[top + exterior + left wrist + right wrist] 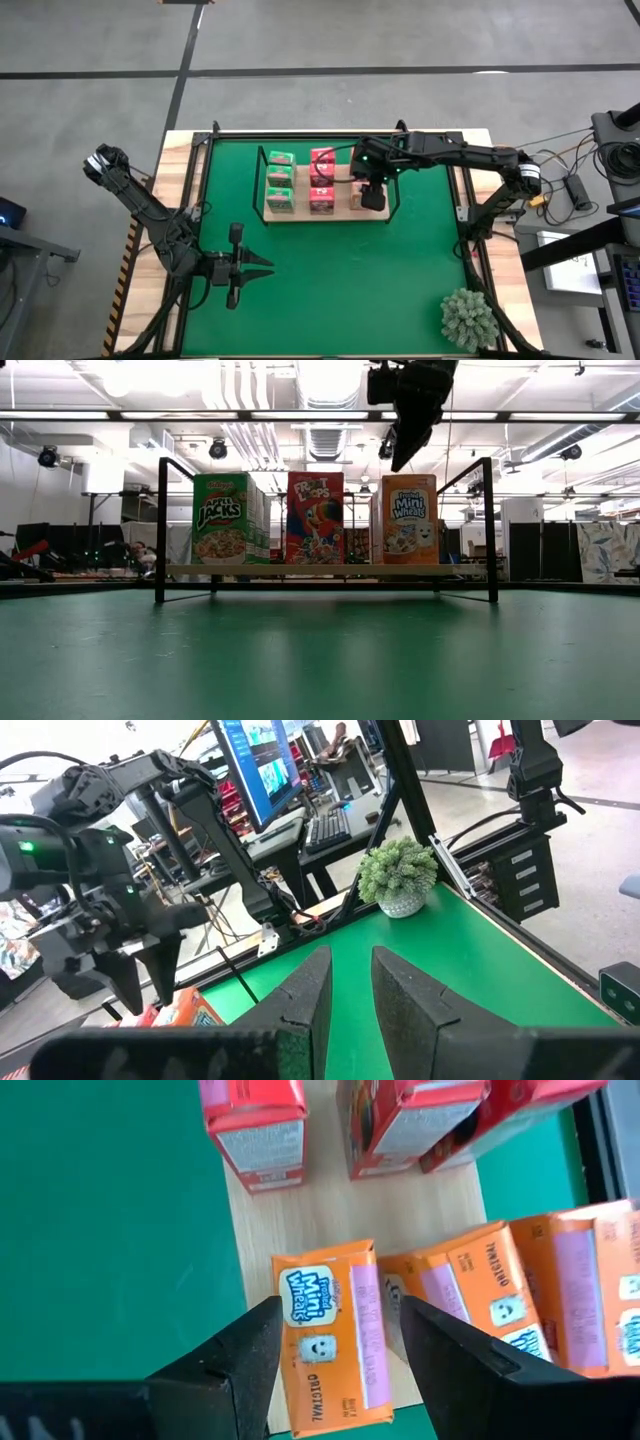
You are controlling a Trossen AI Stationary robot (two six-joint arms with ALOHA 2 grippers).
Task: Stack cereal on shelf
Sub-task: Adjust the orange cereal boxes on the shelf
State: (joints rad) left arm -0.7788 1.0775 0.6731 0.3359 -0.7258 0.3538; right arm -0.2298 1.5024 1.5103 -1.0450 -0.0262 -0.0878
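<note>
Right wrist view showed the right gripper open, straddling the front orange cereal box on the shelf.

In the low view the green box on the shelf reads "Jacks", the red box beside it carries a "Froot Loops" front that is only partly legible, and the orange box reads "Frosted Mini Wheats". In the right wrist view the top of the nearest orange box reads "Mini Wheats" and "ORIGINAL", and "ORIGINAL" shows again on the next orange box. The small print on the red boxes' tops is too fine to read.
</note>
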